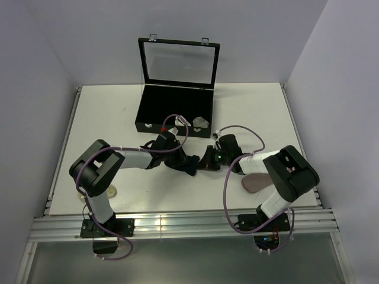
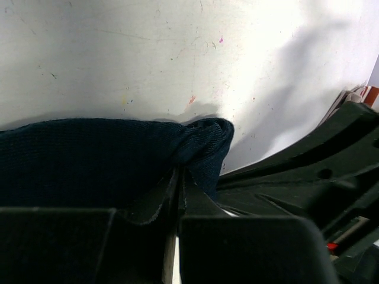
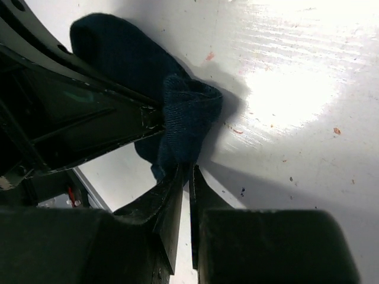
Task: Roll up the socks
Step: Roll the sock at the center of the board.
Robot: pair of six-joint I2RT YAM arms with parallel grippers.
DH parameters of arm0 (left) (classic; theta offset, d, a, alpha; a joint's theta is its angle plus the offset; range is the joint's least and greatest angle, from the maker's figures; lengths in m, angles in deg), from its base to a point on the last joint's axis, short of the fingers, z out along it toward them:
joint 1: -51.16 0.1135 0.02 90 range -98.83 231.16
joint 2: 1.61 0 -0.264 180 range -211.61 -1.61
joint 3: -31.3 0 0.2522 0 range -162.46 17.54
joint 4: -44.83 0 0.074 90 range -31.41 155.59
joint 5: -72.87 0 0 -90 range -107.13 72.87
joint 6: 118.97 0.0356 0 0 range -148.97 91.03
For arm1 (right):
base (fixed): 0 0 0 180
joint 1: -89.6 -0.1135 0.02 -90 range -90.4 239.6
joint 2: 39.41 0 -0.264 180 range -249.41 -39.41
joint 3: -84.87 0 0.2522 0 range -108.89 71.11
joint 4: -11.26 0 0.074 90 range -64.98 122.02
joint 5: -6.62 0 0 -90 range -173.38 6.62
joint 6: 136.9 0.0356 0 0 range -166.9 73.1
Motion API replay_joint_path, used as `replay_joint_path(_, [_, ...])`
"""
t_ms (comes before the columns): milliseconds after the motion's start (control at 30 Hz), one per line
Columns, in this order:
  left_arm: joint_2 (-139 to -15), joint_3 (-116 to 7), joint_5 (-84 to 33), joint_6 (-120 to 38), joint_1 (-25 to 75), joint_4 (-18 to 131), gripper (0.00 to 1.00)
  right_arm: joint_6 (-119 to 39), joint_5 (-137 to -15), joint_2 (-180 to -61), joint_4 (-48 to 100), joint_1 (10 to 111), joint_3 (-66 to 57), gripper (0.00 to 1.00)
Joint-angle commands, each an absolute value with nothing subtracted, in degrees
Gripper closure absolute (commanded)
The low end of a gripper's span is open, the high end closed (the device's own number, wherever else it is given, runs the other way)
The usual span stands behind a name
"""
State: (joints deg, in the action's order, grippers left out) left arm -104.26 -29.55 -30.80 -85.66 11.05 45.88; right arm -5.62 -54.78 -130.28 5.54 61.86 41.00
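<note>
Navy sock (image 2: 89, 163) pinched in left gripper (image 2: 179, 173) jaws (right gripper (image 3: 188, 171) jaws clamp its fold too).

Built as left arm (image 1: 98, 168) and right arm (image 1: 290, 171) from bulky black joint housings and white link shells; strung with looping purplish cables (image 1: 225, 198) (a red tip near one wrist); ending in matte black left tool (image 2: 179, 177) and right tool (image 3: 188, 174), inner edges scuffed.

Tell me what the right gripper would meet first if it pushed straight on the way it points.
The small navy fabric sock: the right gripper has its fingers at its bunched edge. Beyond that seems to lie only the white table, though depth is unclear.
</note>
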Motion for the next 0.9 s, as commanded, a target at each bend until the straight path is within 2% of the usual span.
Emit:
replay_joint_path(0, [-104.53, -28.42, -30.22, -84.69, 11.44, 46.90, 0.91, -4.36, -51.93, -131.52, -1.33, 62.18, 42.37, 0.84])
replay_joint_path(167, [-104.62, -27.81, -30.75, -84.96, 11.61, 46.37, 0.92, -3.04, -50.95, -131.26, -4.60, 62.10, 42.81, 0.80])
replay_joint_path(867, [-105.06, -27.81, -32.07, -85.22, 11.61, 45.49, 0.92, -3.04, -50.87, -133.10, -3.01, 61.75, 37.98, 0.80])
